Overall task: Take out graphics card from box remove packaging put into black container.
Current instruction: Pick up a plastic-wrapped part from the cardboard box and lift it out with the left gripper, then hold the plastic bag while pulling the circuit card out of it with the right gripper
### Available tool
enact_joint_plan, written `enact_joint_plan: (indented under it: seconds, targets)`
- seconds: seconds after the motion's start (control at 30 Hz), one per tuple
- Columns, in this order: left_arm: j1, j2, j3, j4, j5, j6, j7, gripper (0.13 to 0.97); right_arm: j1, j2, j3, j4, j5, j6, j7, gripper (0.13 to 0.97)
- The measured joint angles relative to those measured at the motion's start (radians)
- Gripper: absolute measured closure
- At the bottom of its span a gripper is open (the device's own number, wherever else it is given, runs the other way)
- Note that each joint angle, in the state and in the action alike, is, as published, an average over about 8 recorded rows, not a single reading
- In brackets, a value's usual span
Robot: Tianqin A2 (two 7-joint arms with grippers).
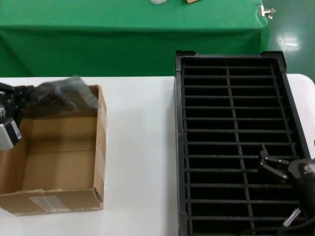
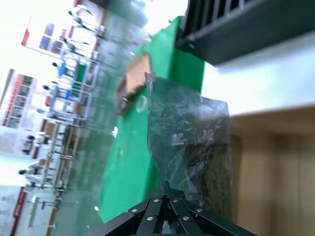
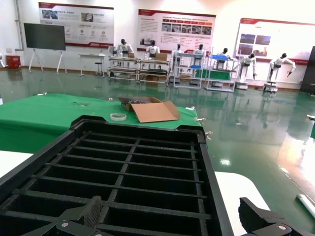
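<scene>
The brown cardboard box (image 1: 59,196) stands open on the left of the white table. My left gripper (image 1: 23,94) is at the box's far left corner, shut on one edge of the crinkly grey anti-static bag (image 1: 64,96), which hangs over the box's far wall. In the left wrist view the jaws (image 2: 166,189) pinch the bag (image 2: 189,132); something dark shows inside it, but the graphics card itself is not clearly visible. The black slatted container (image 1: 231,98) lies on the right. My right gripper (image 1: 263,158) hovers open and empty over its near right part (image 3: 123,167).
The white table (image 1: 142,147) has a bare strip between box and container. A green-covered table (image 1: 123,34) stands behind it, with a tape roll (image 3: 117,116) and an open cardboard carton (image 3: 152,110) on it.
</scene>
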Motion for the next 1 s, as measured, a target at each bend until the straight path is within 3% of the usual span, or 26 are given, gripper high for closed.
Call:
enact_joint_plan:
  seconds: [0.17, 0.3, 0.47, 0.73, 1.0]
  targets:
    - [0.053, 0.003, -0.042, -0.082, -0.052, -0.009, -0.02, 0.958, 0.0, 0.0, 0.0, 0.0, 0.0, 0.0, 0.0, 0.129]
    - [0.093, 0.01, -0.048, -0.132, -0.097, -0.02, -0.021, 0.958, 0.0, 0.0, 0.0, 0.0, 0.0, 0.0, 0.0, 0.129]
    - [0.123, 0.032, -0.009, -0.169, -0.141, -0.033, -0.001, 0.958, 0.0, 0.0, 0.0, 0.0, 0.0, 0.0, 0.0, 0.129]
    - [0.111, 0.089, 0.074, -0.181, -0.161, -0.039, 0.021, 0.958, 0.0, 0.0, 0.0, 0.0, 0.0, 0.0, 0.0, 0.129]
    - [0.107, 0.102, 0.088, -0.181, -0.161, -0.039, 0.022, 0.958, 0.0, 0.0, 0.0, 0.0, 0.0, 0.0, 0.0, 0.129]
